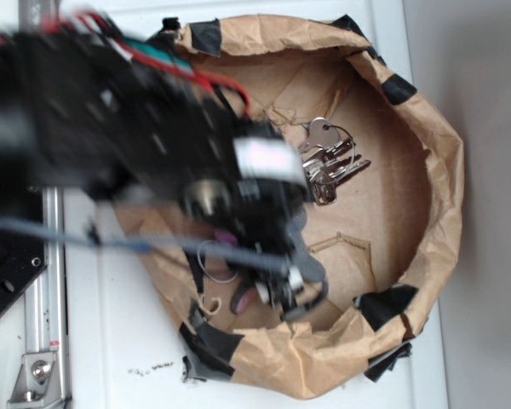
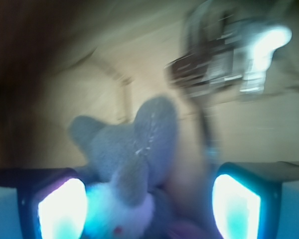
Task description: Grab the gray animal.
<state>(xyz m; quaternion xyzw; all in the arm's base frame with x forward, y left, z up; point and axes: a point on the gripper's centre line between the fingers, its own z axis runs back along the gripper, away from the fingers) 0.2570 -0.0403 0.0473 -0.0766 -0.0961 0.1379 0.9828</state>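
Observation:
The gray animal (image 2: 134, 149) is a small plush toy with gray ears, a whitish face and a red dot eye. In the wrist view it lies between my gripper's (image 2: 149, 209) two fingers. The jaws stand wide apart: the toy's face is close to the left pad (image 2: 62, 209), and a gap remains before the right pad (image 2: 236, 209). In the exterior view my gripper (image 1: 300, 294) hangs low inside the brown paper bowl (image 1: 434, 170) and covers most of the toy. Some gray parts, a pink-lined bit (image 1: 241, 298) and a thin metal ring (image 1: 213, 260) show. Both views are motion-blurred.
A bunch of silver keys (image 1: 328, 162) (image 2: 229, 55) lies on the bowl's floor beyond the toy. The bowl's crumpled rim carries patches of black tape (image 1: 390, 305). A metal rail (image 1: 47, 341) runs along the left of the white table.

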